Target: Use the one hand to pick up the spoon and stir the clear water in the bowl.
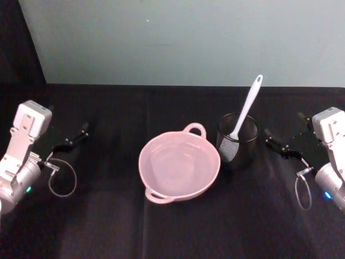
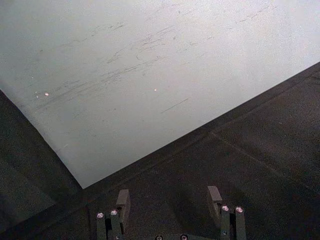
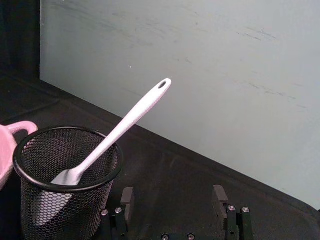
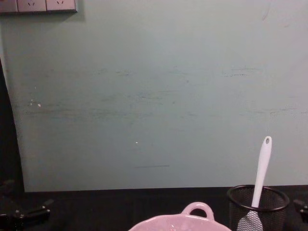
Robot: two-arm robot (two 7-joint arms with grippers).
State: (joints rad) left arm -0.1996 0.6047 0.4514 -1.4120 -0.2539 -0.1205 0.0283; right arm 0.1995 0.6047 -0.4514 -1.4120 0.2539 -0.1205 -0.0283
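Two grippers rest low on the black table, one on each side of the pale pink bowl, and neither touches anything. The bowl stands upright in the middle, with one loop handle on its far rim and another on its near rim. Just beside the bowl on the robot's right, and slightly farther back, stands the black mesh cup; whether cup and bowl touch cannot be told. The white spoon stands in that cup scoop down. Its long handle leans on the cup's rim and slants up and away from the bowl, and the oval hole at its tip is uppermost. The left gripper lies well apart from the bowl on the robot's left, its fingers pointing toward the back wall. The left wrist view shows this gripper spread wide, with bare table between its fingers. The right gripper lies beyond the cup on the bowl's right side, near the cup but apart from it. In the right wrist view this gripper also stands parted and empty, with the cup and spoon ahead of it and an edge of the bowl past the cup. Behind the bowl rises a pale green wall.
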